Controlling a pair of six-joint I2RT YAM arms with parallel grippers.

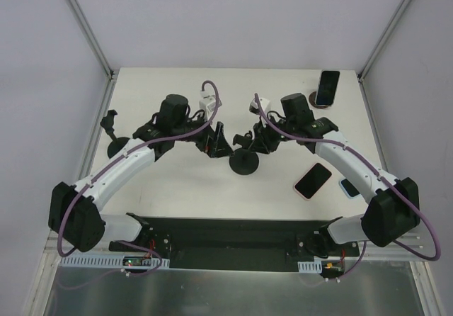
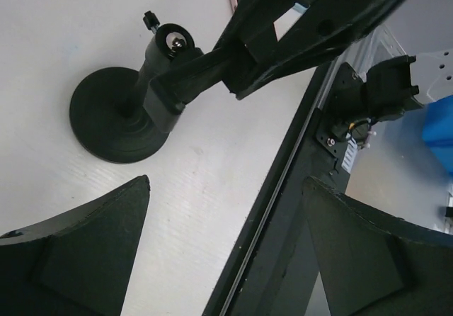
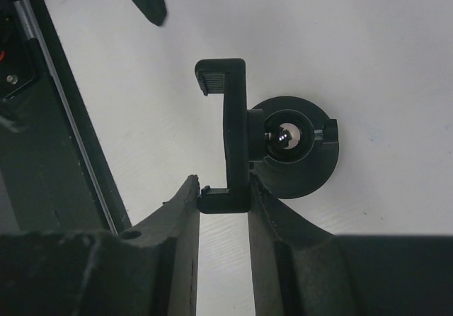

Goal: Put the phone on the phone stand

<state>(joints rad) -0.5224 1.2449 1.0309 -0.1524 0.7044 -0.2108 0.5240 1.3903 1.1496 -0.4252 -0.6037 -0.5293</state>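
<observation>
The black phone stand (image 1: 244, 163) stands mid-table on a round base (image 3: 297, 149), its clamp bracket (image 3: 232, 128) standing out to one side. My right gripper (image 1: 250, 142) (image 3: 223, 190) is shut on the bracket's lower end. My left gripper (image 1: 216, 144) (image 2: 226, 185) is open and empty just left of the stand, whose base (image 2: 117, 121) shows ahead of it. A phone with a dark screen and pink case (image 1: 313, 181) lies flat on the table at the right, apart from both grippers.
A second phone (image 1: 328, 88) leans on a round stand at the back right corner. A light blue object (image 1: 348, 187) lies beside the pink phone. Another black stand (image 1: 113, 137) is at the left edge. The black table rail (image 2: 283, 188) runs along the near edge.
</observation>
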